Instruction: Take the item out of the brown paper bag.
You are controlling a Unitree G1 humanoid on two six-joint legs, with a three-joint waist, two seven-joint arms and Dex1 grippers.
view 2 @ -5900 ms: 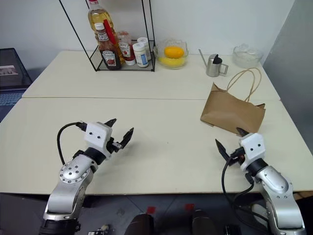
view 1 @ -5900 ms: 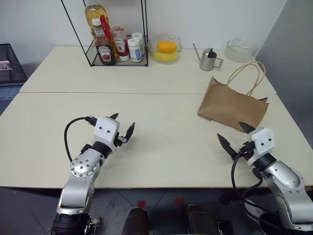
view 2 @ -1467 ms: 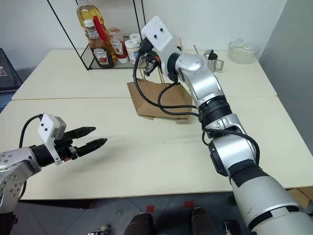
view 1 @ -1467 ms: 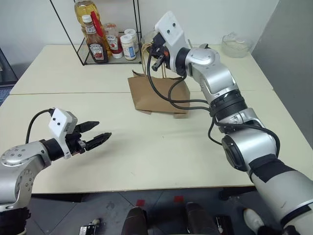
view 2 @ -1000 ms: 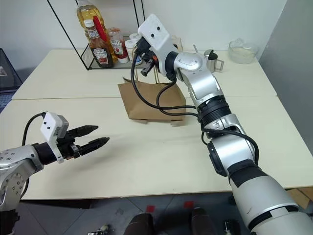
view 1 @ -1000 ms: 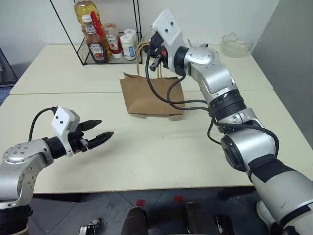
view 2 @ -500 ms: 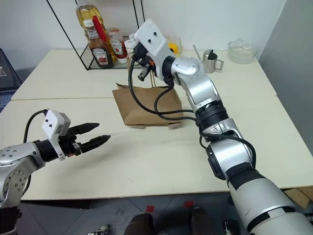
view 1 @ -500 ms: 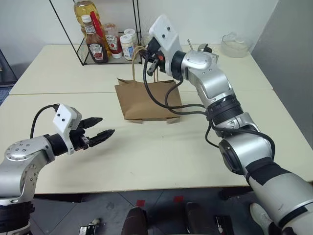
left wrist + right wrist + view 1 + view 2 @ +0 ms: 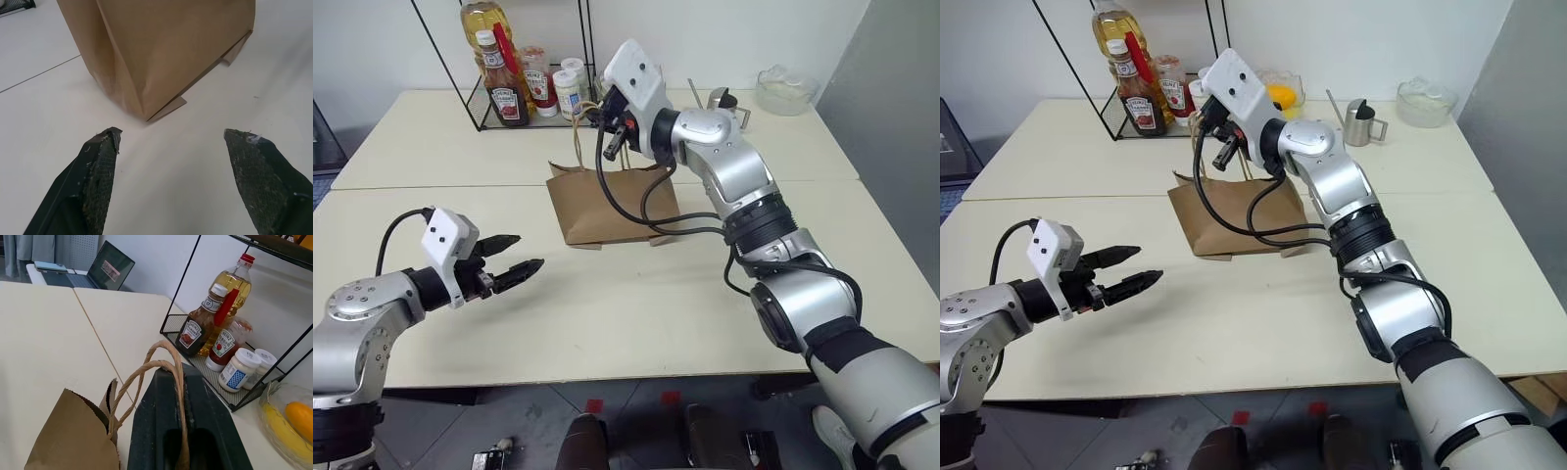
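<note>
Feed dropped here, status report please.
Right hand shut on brown paper bag's tan cord handles. Left hand open, facing bag. Item unseen.

Both arms have silver-grey metal shells with rounded joints and dark bands between the segments. The right arm has a black band near the shoulder. Each wrist carries a white box-shaped housing, and black cables run in loops along the forearms to these boxes. The left gripper [image 9: 512,270] has two black pointed fingers [image 9: 95,169] with a rough, scratched inner surface. The right gripper [image 9: 620,125] is black too.
</note>
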